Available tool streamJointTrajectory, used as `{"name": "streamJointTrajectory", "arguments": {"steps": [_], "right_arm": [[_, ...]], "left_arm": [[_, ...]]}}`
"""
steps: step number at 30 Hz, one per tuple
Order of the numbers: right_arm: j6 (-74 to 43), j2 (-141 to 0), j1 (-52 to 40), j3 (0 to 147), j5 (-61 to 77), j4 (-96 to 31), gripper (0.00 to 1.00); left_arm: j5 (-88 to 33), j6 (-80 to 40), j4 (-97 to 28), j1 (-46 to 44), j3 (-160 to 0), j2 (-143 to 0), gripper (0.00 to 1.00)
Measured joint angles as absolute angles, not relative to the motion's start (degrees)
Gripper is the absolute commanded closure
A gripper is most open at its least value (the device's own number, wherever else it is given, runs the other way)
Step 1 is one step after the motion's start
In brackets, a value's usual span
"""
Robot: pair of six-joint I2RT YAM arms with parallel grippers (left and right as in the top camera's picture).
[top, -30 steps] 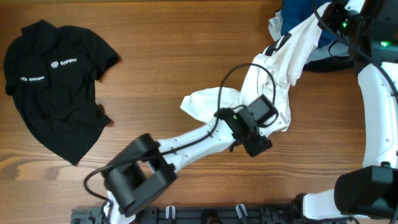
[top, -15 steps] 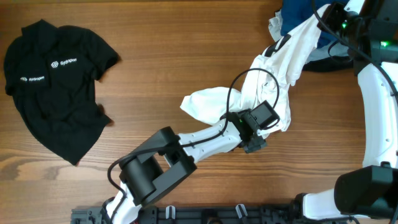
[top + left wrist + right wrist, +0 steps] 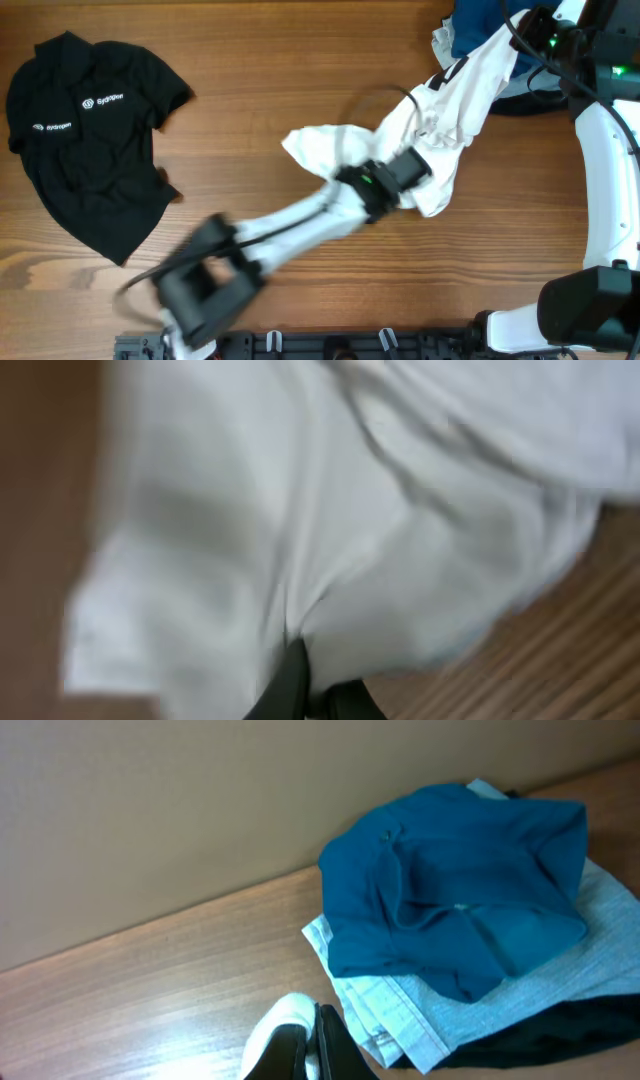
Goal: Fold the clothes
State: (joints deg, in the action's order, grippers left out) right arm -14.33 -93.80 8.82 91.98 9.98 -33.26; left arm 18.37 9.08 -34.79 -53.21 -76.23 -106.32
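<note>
Overhead, we see the white T-shirt (image 3: 450, 100) strung between both arms over the desk (image 3: 250, 80), one end bunched near the middle. The left hand (image 3: 408, 172) is blurred and half buried in cloth, so we cannot read its fingers here. The right hand (image 3: 524, 32) is crowded against the top edge. A black shirt (image 3: 85, 150) lies far left. From the left wrist, blurred white fabric fills nearly everything, and the dark fingers (image 3: 290, 685) sit pinched together on a gathered fold. From the right wrist, the fingers (image 3: 328, 1045) are closed narrow on a small white tuft, near a blue garment (image 3: 460, 890) piled on a pale grey garment (image 3: 400, 1010). Something dark beneath them we cannot identify.
</note>
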Motion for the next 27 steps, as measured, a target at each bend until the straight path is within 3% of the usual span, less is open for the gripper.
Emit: {"name": "streamJointTrajectory", "arguments": {"steps": [8,15,22,27], "right_arm": [[-14.96,-93.80,11.84,91.98,14.02,-42.98,0.96],[-13.17,-93.76,16.45,91.98,23.18,-57.25,0.96],[-10.37,-92.77,16.19,91.98,23.88,-63.88,0.96],[-9.78,-92.75,16.19,91.98,22.24,-63.79,0.96]], "left_arm": [[20.97,1.26,-41.93,-35.70,-76.44,-78.39,0.96],[20.21,-4.38,-48.75,-26.59,-76.47,-66.32,0.96],[16.23,-9.61,-56.45,-23.81,-76.47,-62.78,0.96],[14.59,-11.09,-57.93,-21.28,-76.47,-70.98,0.96]]}}
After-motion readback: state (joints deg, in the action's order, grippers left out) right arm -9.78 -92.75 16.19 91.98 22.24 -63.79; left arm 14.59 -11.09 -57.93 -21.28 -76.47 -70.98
